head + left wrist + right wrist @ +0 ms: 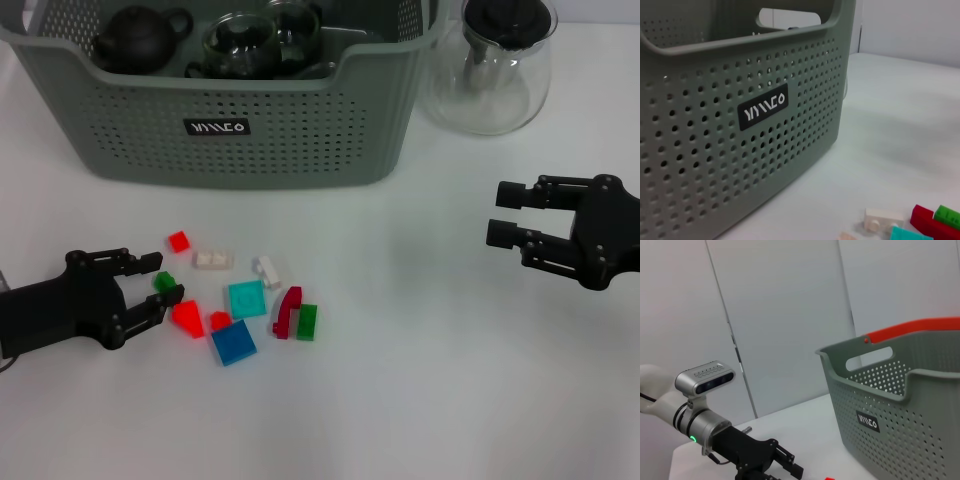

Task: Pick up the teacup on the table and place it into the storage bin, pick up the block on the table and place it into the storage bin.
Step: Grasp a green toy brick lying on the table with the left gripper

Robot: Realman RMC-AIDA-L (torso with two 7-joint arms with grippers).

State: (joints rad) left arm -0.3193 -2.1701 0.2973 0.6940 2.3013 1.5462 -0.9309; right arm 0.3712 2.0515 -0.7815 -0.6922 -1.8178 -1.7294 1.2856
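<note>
The storage bin (250,140) fills the upper left of the head view on the white bench (430,400); inside it sit a dark teapot (140,38) and glass cups (245,45); a glass pitcher (495,65) stands just beside the bin at upper right. Loose blocks lie scattered in the lower-left middle: a blue square block (233,342), a teal block (246,298), a dark red block (288,312), a white block (212,259). The left end effector (160,285) sits low at the left edge, fingers spread around a small green block (164,281), not clamped on it; the right end effector (500,213) hovers at mid right, fingers apart and empty, well away from the blocks.
</note>
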